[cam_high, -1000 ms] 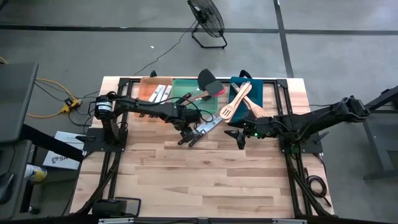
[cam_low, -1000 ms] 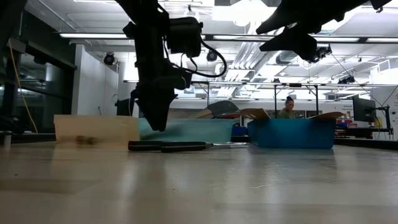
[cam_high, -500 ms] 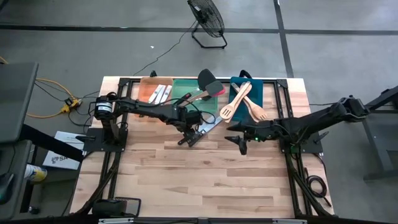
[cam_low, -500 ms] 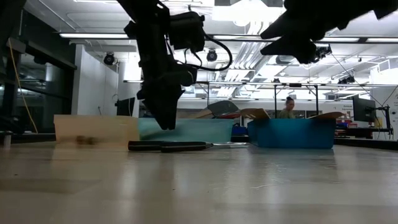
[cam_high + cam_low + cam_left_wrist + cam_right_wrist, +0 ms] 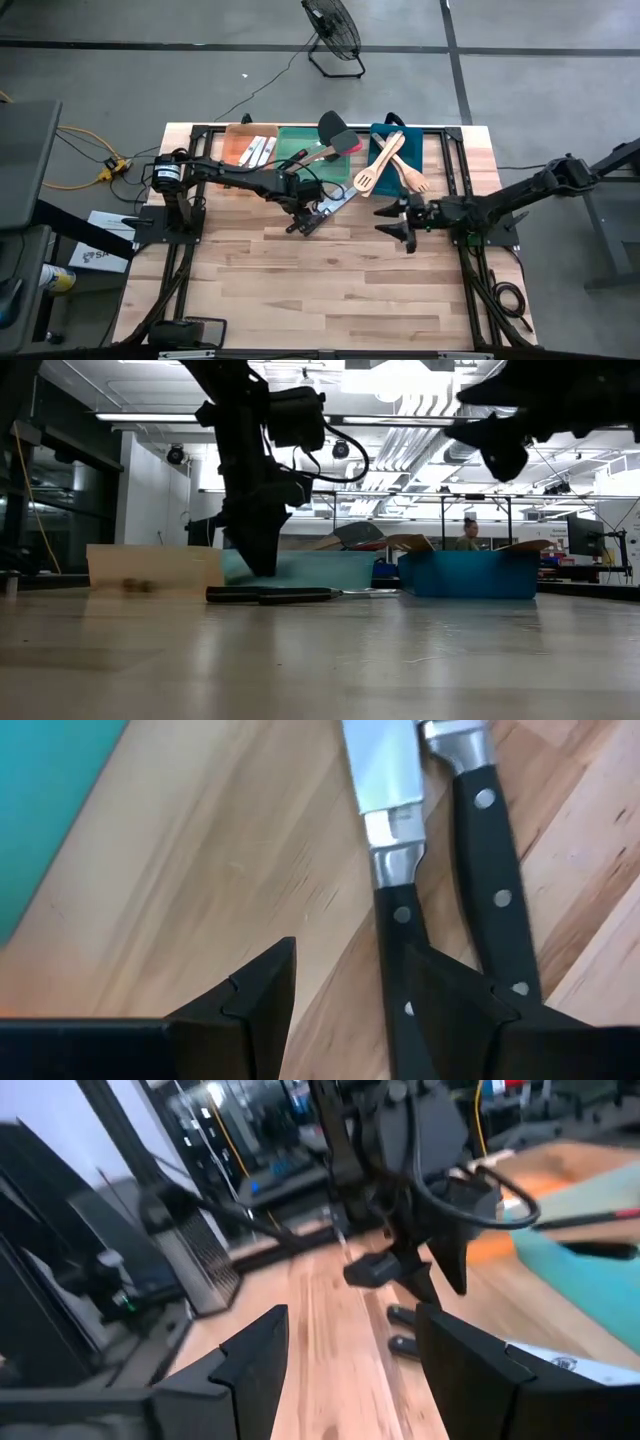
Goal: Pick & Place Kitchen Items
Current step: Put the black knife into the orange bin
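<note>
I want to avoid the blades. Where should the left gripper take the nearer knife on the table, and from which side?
Grip the black riveted handle, not the steel blade. The knife lies flat on the table close beside a second knife, so come straight down from above, with one finger in the narrow gap between the handles. The left gripper, open, already hangs near that handle.

Light: I see bright ceiling strips (image 5: 400,378) glaring overhead.
Shadows: soft on the table (image 5: 330,270).
Blur: my right wrist view smears.
</note>
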